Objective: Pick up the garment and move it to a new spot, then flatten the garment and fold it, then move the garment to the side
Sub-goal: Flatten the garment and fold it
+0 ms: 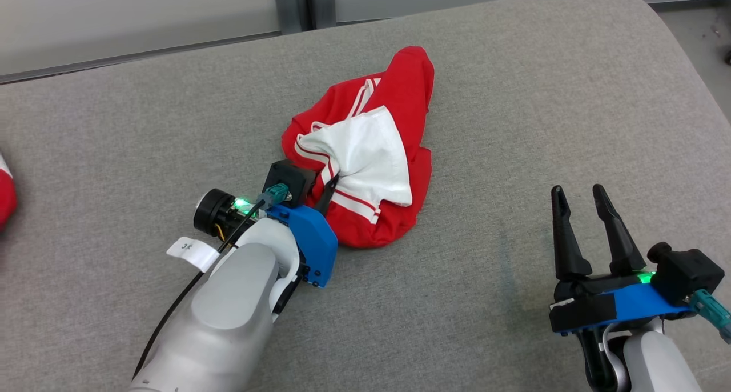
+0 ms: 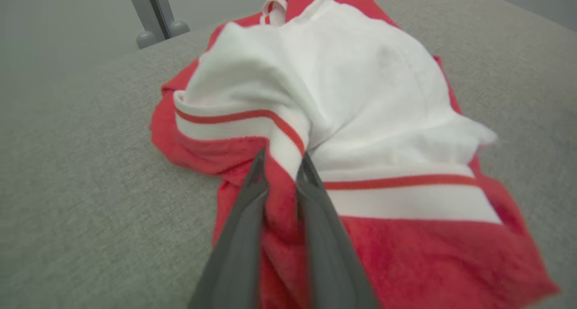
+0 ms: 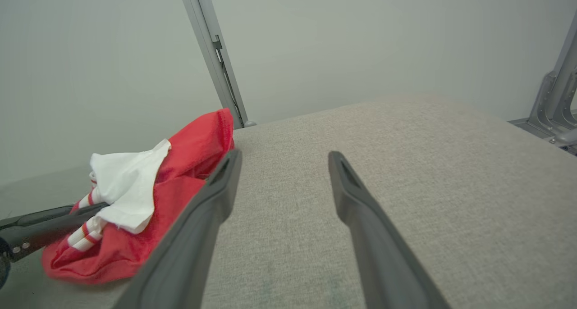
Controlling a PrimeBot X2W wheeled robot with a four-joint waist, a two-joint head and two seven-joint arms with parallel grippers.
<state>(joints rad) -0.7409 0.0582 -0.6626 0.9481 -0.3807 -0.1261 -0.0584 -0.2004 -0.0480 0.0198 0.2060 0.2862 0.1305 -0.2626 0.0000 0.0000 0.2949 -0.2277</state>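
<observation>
Your left gripper is pinching a fold of the garment with its fingers drawn in close, red cloth and the white striped band caught between them. The garment is lying crumpled in a heap near the middle of the grey cushion, slightly to the far side. Your right gripper is waiting at the near right, well apart from the cloth, with its fingers spread and nothing in them.

You are probably making the first pick-up, so lift slowly and check that the fold is not slipping out. The pinch looks to be taking several layers, so expect the heap to rise as one bundle rather than open out. Carry it towards bare cushion on the right and away from the red item at the far left edge.

The left wrist view is giving you the bite itself, with the stripe running between the fingertips. In the head view the fingertips at the stripe are showing clear of the wrist housing. The right wrist view is offering a side-on look at how high the heap is standing and how low the left fingers are coming in.
</observation>
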